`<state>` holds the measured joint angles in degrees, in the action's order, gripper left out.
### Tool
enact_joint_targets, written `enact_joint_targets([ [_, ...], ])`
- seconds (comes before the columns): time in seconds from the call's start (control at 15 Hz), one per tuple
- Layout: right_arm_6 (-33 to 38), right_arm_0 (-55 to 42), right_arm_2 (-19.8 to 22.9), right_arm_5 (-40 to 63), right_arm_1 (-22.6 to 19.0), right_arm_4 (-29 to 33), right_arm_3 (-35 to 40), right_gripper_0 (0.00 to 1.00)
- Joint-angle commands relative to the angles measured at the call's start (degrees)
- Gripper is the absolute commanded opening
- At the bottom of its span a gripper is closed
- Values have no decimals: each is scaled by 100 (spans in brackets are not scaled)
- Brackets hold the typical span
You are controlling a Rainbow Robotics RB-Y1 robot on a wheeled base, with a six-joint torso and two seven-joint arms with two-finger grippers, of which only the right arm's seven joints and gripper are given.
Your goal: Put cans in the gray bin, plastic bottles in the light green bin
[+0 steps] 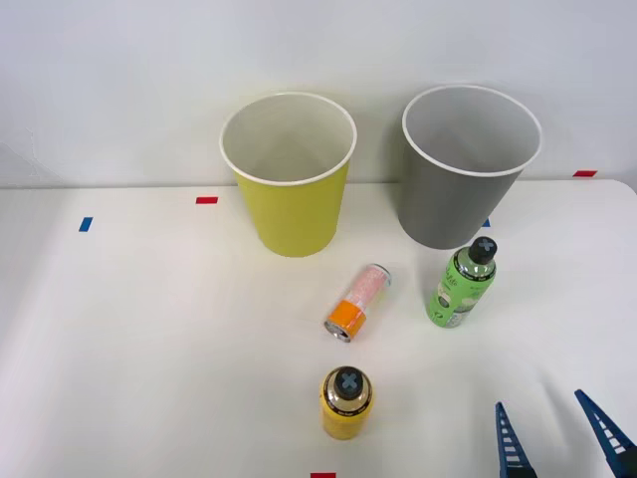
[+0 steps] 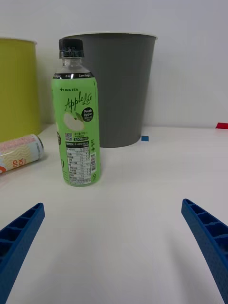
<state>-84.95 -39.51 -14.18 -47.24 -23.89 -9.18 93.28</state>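
White table [image 1: 149, 349] (two open-topped bins [image 1: 289, 174])

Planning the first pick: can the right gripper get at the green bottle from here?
Probably yes. The right gripper is open, and bare table lies between it and the upright green bottle. The can lies off to the side.

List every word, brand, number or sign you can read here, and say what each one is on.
"LINGTEA", on the green bottle label.
"Apple Lite", same label.
"Fresh Apple", in the label's dark round badge.
"Zero Sugar", on the black neck band.
The label's table and code: too small to read.
Print on the can: not legible.
Yellow bottle: a cross on its cap, no words.
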Motion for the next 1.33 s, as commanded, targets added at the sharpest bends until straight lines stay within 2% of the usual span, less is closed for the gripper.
enact_joint_targets([
  [0.07,31,242,-331,-5,-151,-260,6,100],
  [0.33,66,743,-524,22,-239,-418,15,100],
  [0.53,75,1015,-516,57,-230,-471,15,100],
  [1.0,14,1692,-533,593,166,-585,15,100],
  [1.33,-4,2132,-445,1094,280,-708,15,100],
])
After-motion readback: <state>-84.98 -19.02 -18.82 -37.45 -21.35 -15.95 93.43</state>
